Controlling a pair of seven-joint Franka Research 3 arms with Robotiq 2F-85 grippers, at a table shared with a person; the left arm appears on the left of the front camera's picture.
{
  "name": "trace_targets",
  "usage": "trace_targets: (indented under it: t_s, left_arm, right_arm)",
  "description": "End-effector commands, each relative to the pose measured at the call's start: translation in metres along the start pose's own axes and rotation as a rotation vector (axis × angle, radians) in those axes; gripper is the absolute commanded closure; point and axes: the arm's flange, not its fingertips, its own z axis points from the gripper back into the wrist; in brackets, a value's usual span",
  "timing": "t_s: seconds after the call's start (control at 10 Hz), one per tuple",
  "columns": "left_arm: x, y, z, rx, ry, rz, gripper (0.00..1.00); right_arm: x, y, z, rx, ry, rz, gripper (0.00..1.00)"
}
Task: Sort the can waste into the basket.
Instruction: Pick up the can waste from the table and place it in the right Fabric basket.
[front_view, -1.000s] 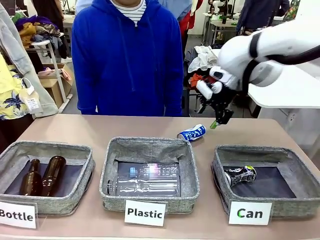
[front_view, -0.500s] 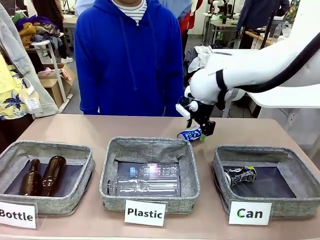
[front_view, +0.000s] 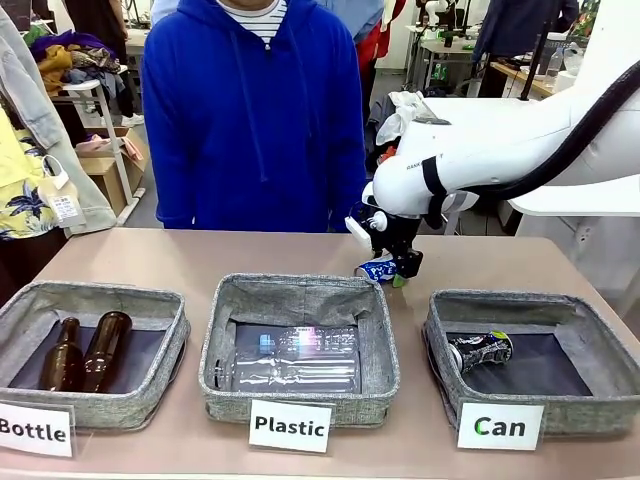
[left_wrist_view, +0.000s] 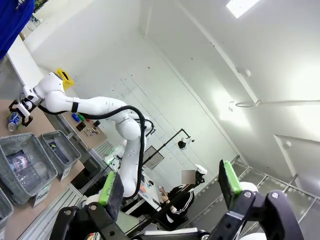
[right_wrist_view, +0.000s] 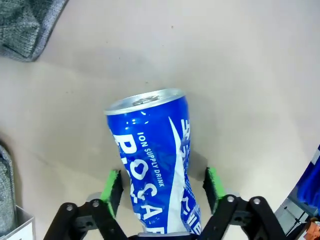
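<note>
A blue-and-white dented drink can (front_view: 383, 268) lies on its side on the table, behind the gap between the middle and right baskets. My right gripper (front_view: 398, 272) is down over it. In the right wrist view the can (right_wrist_view: 150, 150) lies between the green pads (right_wrist_view: 113, 186), which are closing from either side, with a thin gap on the right. The grey basket (front_view: 500, 300) signed "Can" stands at the front right and holds a dark can (front_view: 481, 350). My left gripper (left_wrist_view: 167, 187) is open, holds nothing and points roughly level, tilted slightly up.
The "Plastic" basket (front_view: 300, 290) in the middle holds clear bottles. The "Bottle" basket (front_view: 90, 295) at the left holds two brown bottles. A person in a blue hoodie (front_view: 255, 120) stands at the far edge, behind the middle basket.
My right arm has swung left and down from above the table's far right. Its gripper now straddles the blue can. The can and the baskets have not moved.
</note>
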Motion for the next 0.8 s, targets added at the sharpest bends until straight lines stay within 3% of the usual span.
trace_targets:
  t_s: [0.0,0.1,0.2,0.5,0.7]
  left_arm:
    - [0.003,-0.004,0.0,-0.009,-0.009,0.009,0.0]
    - [0.003,-0.004,0.0,-0.009,-0.009,0.009,0.0]
    - [0.003,-0.004,0.0,-0.009,-0.009,0.009,0.0]
    - [0.003,-0.004,0.0,-0.009,-0.009,0.009,0.0]
    - [0.003,-0.004,0.0,-0.009,-0.009,0.009,0.0]
  right_arm:
    - [0.002,-0.001,0.006,0.022,0.001,-0.019,1.0]
    - [0.003,0.0,0.007,0.025,0.004,-0.015,0.66]
    - [0.003,0.0,0.007,0.025,0.008,-0.024,1.0]
    - [0.0,0.003,0.02,0.012,0.01,-0.028,1.0]
    - [-0.003,0.021,0.056,0.0,0.0,-0.012,1.0]
